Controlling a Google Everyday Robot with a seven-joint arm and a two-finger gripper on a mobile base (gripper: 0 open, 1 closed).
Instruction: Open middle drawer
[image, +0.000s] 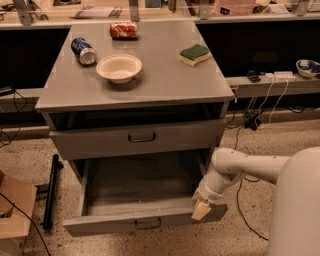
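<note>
The middle drawer (115, 224) of the grey metal cabinet (150, 85) stands pulled far out toward me. Its dark inside is bare and its small dark bail handle (147, 223) is on the front. My gripper (201, 210), with a cream tip on a white arm, is at the right end of that drawer's front, touching or just over its top edge. The drawer above (100, 142), with its own handle (141, 136), sits nearly pushed in, with a dark gap over it. Any lower drawer is hidden under the open one.
On the cabinet top are a white bowl (119, 67), a blue can (83, 51) on its side, a red packet (123, 30) and a green-and-yellow sponge (194, 54). A black pole (51, 192) and a cardboard box (14, 212) lie on the floor at left. Cables (255, 117) hang at right.
</note>
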